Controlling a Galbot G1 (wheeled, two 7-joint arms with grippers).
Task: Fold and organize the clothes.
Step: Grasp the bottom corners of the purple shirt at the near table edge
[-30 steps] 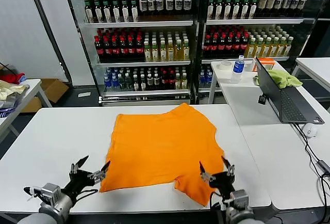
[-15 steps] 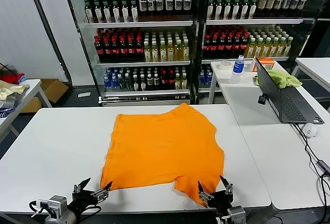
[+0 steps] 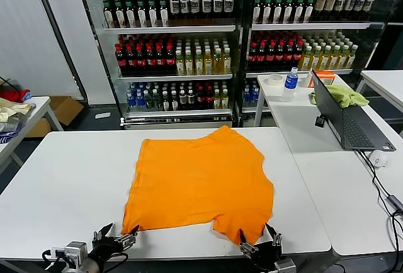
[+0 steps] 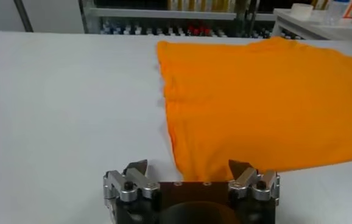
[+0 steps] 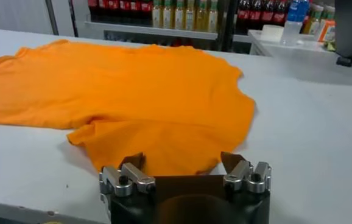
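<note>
1. Here the orange T-shirt (image 3: 198,182) lies spread flat on the white table (image 3: 63,178), roughly central, its hem toward the left.
2. The left gripper (image 3: 117,239) sits low at the table's near edge, just beside the shirt's near left corner, fingers spread and holding nothing (its wrist view shows that corner lying between the two tips).
3. The right gripper (image 3: 260,246) waits at the near edge by the shirt's rumpled near right corner, fingers likewise apart and empty.
4. A laptop (image 3: 345,121) stands open on the side table to the right.
</note>
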